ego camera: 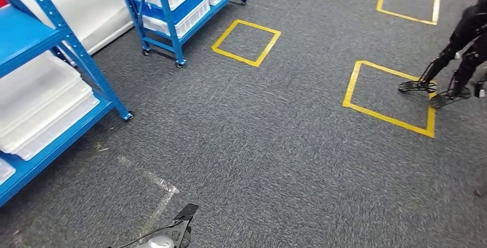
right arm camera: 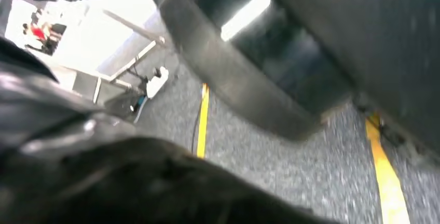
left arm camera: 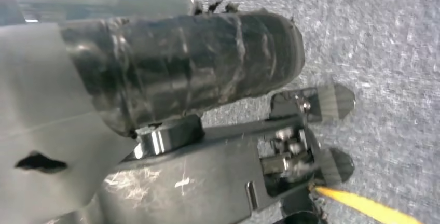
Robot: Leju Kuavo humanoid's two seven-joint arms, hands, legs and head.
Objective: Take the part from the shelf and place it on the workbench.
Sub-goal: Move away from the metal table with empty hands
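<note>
My left hand (left arm camera: 218,130) hangs over the grey carpet, its tape-wrapped thumb (left arm camera: 181,68) and dark fingers (left arm camera: 334,102) apart, with nothing between them. My right hand (right arm camera: 104,182) is a dark blurred mass close to the lens, and its fingers cannot be made out. In the head view a blue shelf (ego camera: 74,53) at the left carries stacked white bins (ego camera: 40,104). A second blue wheeled shelf (ego camera: 172,12) at the back also holds white bins. I cannot make out the part in any bin.
Yellow tape squares (ego camera: 247,41) (ego camera: 390,96) mark the grey carpet. A dark figure's legs with wire-frame feet (ego camera: 442,84) stand at the right edge. A yellow floor line (right arm camera: 202,120) and a table frame show in the right wrist view.
</note>
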